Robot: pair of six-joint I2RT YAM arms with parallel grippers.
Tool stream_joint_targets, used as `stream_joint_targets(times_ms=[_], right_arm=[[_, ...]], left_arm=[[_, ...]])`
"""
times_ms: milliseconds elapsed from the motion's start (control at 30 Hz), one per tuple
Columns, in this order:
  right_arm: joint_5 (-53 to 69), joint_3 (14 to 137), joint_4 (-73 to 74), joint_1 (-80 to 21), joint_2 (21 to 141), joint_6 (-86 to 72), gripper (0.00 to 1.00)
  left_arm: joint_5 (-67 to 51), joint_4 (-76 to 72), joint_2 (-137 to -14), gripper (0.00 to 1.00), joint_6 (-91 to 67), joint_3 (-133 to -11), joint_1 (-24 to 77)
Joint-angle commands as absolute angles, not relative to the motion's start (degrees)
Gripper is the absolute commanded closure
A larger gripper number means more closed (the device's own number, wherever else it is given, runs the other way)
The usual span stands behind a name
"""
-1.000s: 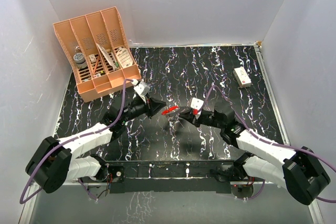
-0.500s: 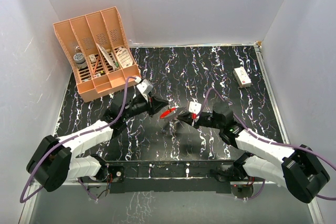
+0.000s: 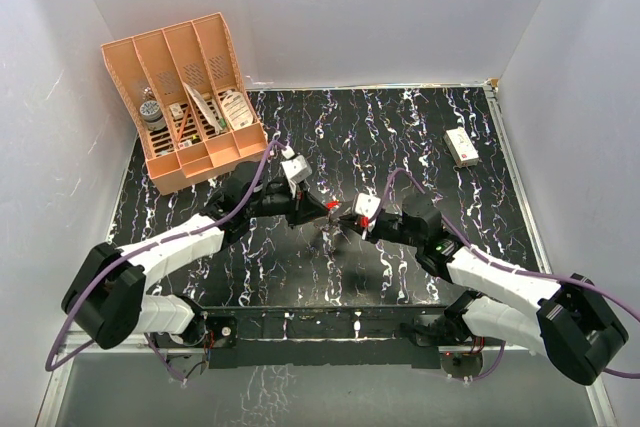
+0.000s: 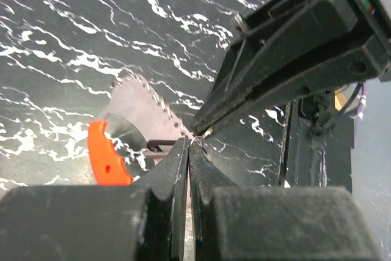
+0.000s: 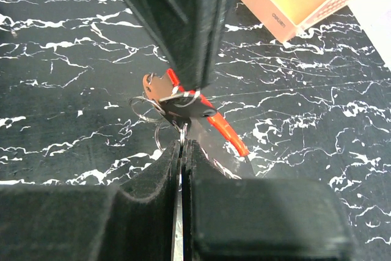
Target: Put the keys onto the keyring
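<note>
Hidden parts: in the top view the keyring (image 3: 332,205) shows only as a red speck. Its white loop and the keys cannot be made out there.
Left pincer (image 3: 322,209): clenched. In the left wrist view its fingers are closed on a dark stub that leads to the keyring's red crescent.
Right pincer (image 3: 347,219): clenched. In the right wrist view a thin bright sliver sits between its fingertips. What that sliver belongs to cannot be told.
Keyring location: at the middle of the black marbled worktop (image 3: 400,137), between the two pincer tips, which almost touch. It clears the surface.
Keys location: a small dark flat piece (image 5: 177,103) directly under the left pincer's tip and just beyond the right pincer's fingertips, against the red crescent. Thin wire loops lie beside it.
Unclear item: a pale toothed plate (image 4: 143,103) lies behind the red crescent. Whether it is part of the keys cannot be told.
Obstruction: each pincer covers part of the cluster in the other arm's wrist view.
Surroundings: an orange organizer (image 3: 185,97) stands at the far left and a white box (image 3: 461,146) lies at the far right. Both are well apart from the pincers.
View difference: both wrist views show the toothed plate. Only the right wrist view shows the wire loops.
</note>
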State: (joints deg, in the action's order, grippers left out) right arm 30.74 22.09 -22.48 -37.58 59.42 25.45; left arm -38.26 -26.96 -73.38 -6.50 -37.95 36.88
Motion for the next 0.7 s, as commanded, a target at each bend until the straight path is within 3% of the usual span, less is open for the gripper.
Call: stream_joint_targets(times_ms=[0,367,667], right_arm=[[25.98,25.05,-25.38,-38.14,59.51,26.32,1.0],[23.37,25.21,-27.33,-38.81,61.22,25.93,1.0],[23.36,25.78,-27.86,-40.12,61.93,25.41,1.0]], left_arm=[[-44.33,-23.06,-73.88,1.0,-4.3,-41.15,37.09],[-46.27,-21.97,-76.25,1.0,-3.94,-41.77,37.09],[-41.36,-22.29,-75.95,1.0,-4.3,-41.15,37.18]])
